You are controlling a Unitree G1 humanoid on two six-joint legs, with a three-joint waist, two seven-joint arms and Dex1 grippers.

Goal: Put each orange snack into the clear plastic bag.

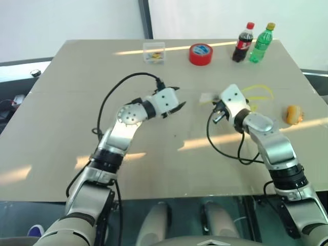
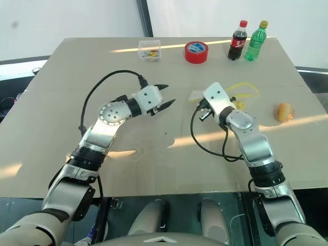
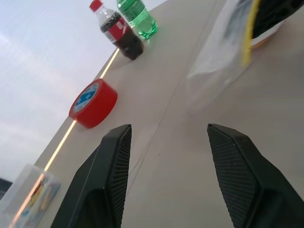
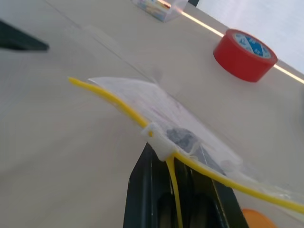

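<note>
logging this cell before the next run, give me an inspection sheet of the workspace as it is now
surface: beige table, streaks of glare.
job's things: clear plastic bag with yellow seal strip pinched at the seal; one rounded orange snack lies on the table near the right edge; something orange under the bag, identity unclear.
clutter: red tape roll, small clear rigid box, cola bottle with red cap and green bottle with yellow cap upright along the far edge.
grippers: left tool open, empty, facing the bag; right tool shut on the bag.
cables: black cables loop from each wrist.
surroundings: pale wall, dark post behind the table.
</note>
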